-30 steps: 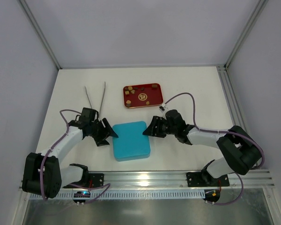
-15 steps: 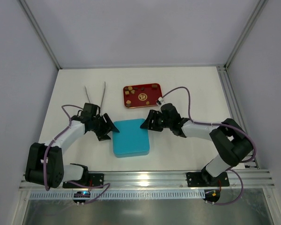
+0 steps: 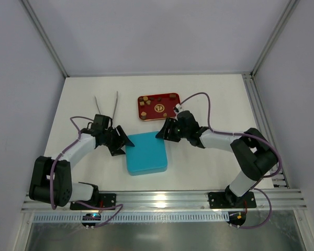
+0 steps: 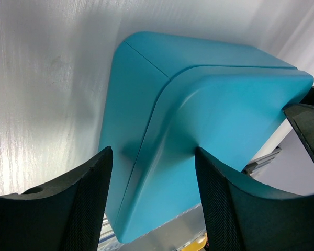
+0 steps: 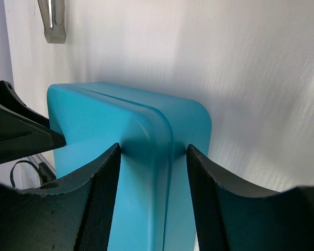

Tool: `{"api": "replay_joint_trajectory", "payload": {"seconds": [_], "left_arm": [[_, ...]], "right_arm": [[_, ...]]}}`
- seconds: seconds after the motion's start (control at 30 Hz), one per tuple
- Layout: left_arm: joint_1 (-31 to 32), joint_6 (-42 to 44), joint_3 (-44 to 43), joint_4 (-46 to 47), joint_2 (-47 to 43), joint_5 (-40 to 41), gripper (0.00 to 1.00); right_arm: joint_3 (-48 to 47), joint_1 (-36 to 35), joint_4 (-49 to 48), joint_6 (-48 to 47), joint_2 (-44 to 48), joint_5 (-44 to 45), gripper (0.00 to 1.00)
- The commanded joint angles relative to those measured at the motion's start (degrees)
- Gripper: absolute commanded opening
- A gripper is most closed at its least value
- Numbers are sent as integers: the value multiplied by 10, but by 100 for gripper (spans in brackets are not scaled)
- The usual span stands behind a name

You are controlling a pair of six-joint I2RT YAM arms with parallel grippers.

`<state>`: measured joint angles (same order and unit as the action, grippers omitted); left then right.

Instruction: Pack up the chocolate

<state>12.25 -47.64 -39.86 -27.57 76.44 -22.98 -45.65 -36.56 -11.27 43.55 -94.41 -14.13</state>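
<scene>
The chocolate (image 3: pixel 144 103), small tan and brown pieces, lies in a red tray (image 3: pixel 167 111) at the middle of the table. Just in front of the tray stands a teal lidded box (image 3: pixel 146 154). My left gripper (image 3: pixel 121 144) clasps the box's far left corner; in the left wrist view (image 4: pixel 152 157) both fingers press on the teal box (image 4: pixel 209 104). My right gripper (image 3: pixel 165 132) clasps the far right corner; in the right wrist view (image 5: pixel 153 149) both fingers touch the teal box (image 5: pixel 94 120). The inside of the box is hidden.
Metal tongs (image 3: pixel 105 107) lie left of the tray, and their tip shows in the right wrist view (image 5: pixel 52 21). An aluminium rail (image 3: pixel 162 198) runs along the near edge. Frame posts stand at the back corners.
Both grippers have moved with the box, staying at its far corners. The box has shifted slightly away from the arm bases, toward the tray.
</scene>
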Motion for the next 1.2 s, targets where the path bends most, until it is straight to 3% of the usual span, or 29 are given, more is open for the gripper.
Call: {"api": "replay_joint_trajectory", "payload": {"seconds": [0.0, 0.5, 0.77, 1.17], "left_arm": [[3, 25, 29, -54, 34, 94, 62], [73, -5, 50, -42, 55, 110, 59], [123, -46, 73, -13, 49, 111, 55], [114, -33, 79, -11, 6, 120, 61]], "right_arm": [[18, -4, 85, -38, -17, 66, 53], [103, -34, 95, -33, 23, 111, 41], [123, -34, 109, -39, 61, 120, 41], [140, -34, 141, -37, 105, 114, 41]]}}
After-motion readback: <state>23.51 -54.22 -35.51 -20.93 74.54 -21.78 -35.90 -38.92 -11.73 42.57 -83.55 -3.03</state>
